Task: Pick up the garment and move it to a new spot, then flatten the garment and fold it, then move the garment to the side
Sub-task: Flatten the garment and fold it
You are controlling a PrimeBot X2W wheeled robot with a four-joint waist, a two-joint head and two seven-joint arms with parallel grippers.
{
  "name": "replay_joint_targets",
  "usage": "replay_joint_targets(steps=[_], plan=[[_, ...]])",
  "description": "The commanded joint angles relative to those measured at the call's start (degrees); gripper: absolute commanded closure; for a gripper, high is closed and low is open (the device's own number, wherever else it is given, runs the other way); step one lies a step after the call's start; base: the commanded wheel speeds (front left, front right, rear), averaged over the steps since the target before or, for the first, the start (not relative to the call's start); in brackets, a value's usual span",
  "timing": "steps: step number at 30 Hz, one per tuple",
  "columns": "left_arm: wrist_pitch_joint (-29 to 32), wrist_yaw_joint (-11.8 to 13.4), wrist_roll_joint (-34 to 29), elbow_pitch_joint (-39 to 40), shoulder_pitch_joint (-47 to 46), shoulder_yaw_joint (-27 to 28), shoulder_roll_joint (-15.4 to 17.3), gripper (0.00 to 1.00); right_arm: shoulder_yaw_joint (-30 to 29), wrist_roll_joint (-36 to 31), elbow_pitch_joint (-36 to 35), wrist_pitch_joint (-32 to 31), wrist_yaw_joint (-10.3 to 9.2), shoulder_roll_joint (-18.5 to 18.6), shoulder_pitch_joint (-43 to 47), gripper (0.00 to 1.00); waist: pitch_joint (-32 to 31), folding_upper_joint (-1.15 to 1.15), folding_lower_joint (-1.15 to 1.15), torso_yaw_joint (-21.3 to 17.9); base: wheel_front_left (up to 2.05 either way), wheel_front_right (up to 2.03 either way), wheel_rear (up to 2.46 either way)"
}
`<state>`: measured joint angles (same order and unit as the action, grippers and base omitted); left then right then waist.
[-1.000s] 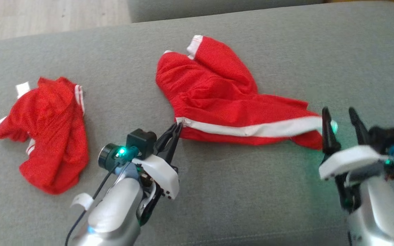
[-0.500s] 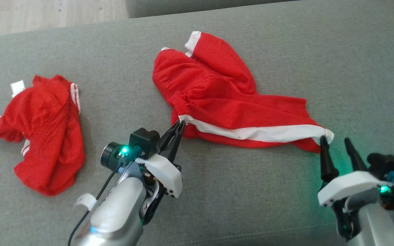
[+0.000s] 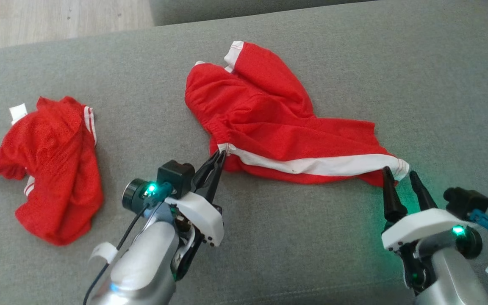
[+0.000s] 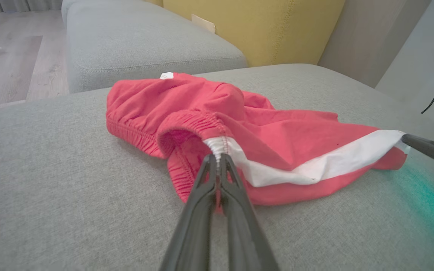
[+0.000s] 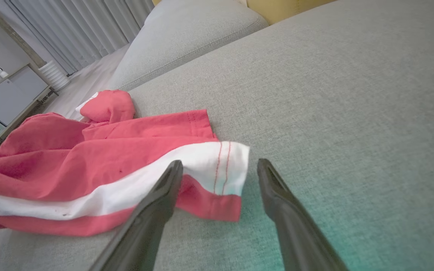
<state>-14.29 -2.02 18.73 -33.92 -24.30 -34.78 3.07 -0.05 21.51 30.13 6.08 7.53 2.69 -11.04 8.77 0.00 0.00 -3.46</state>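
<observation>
currently, the left hand (image 3: 218, 157) is near the front of the grey sofa cushion (image 3: 311, 254), its fingers pressed together and pinching the elastic waistband of the red garment (image 3: 265, 123) where the white side stripe (image 3: 311, 165) begins. the right hand (image 3: 399, 173) is further along the same front edge, well apart from the left hand, with its fingers spread. in the right wrist view the hem corner at the other end of the stripe lies between the two fingers; contact with the cloth cannot be confirmed. a green glow (image 4: 428, 203) falls on the cushion beside this hand.

the garment lies at the centre of the cushion, rumpled, with the stripe stretched between the two hands and one leg bunched toward the far side. a second red garment (image 3: 53, 169) lies crumpled at the left of the cushion, well apart from the first. beyond the cushion are a wooden floor (image 3: 57, 17) and, in the left wrist view, a yellow backrest (image 4: 269, 26).
</observation>
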Motion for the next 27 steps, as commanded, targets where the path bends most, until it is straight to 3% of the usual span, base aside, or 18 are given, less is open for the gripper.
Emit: replay_joint_targets(steps=[1,7,8,9,10,20,27], plan=[[-0.7,0.1,-0.6,1.8,-0.9,1.9,0.2,1.00,1.8,0.6,-1.0,0.6,-0.04,0.2,-2.6,0.00,0.0,0.00,0.00,0.2,0.00,0.00,0.00],[-0.7,0.0,-0.9,1.8,-0.9,2.0,0.2,1.00,2.6,1.8,0.8,1.3,-0.04,0.2,-4.3,0.00,0.3,0.00,0.00,0.5,0.00,0.00,0.00],[-0.7,0.0,-1.0,1.8,-0.9,2.0,0.2,1.00,2.7,2.0,1.1,1.3,-0.04,0.2,-4.5,0.11,0.3,0.00,0.00,0.5,0.00,0.00,0.00],[-0.7,0.0,-1.0,1.8,-0.9,2.0,0.2,1.00,2.9,2.0,1.3,1.3,-0.04,0.2,-4.7,0.67,0.3,0.00,0.00,0.5,0.00,0.00,0.00],[-0.7,0.0,-1.1,1.8,-0.9,2.1,0.2,1.00,3.0,2.0,1.5,1.4,-0.04,0.2,-4.8,1.00,0.3,0.00,0.00,0.5,0.00,0.00,0.00],[-0.7,0.3,-1.3,2.1,-0.7,3.3,0.6,1.00,4.1,0.4,1.2,3.2,-0.04,0.2,-5.7,1.00,-1.0,0.00,0.00,-0.1,0.00,0.00,0.00],[-0.7,-0.3,-2.1,6.0,-3.4,4.8,2.6,1.00,5.7,-5.2,-7.2,6.4,-0.04,3.0,-8.7,1.00,-3.0,0.00,0.00,-1.1,0.00,0.00,0.00]])
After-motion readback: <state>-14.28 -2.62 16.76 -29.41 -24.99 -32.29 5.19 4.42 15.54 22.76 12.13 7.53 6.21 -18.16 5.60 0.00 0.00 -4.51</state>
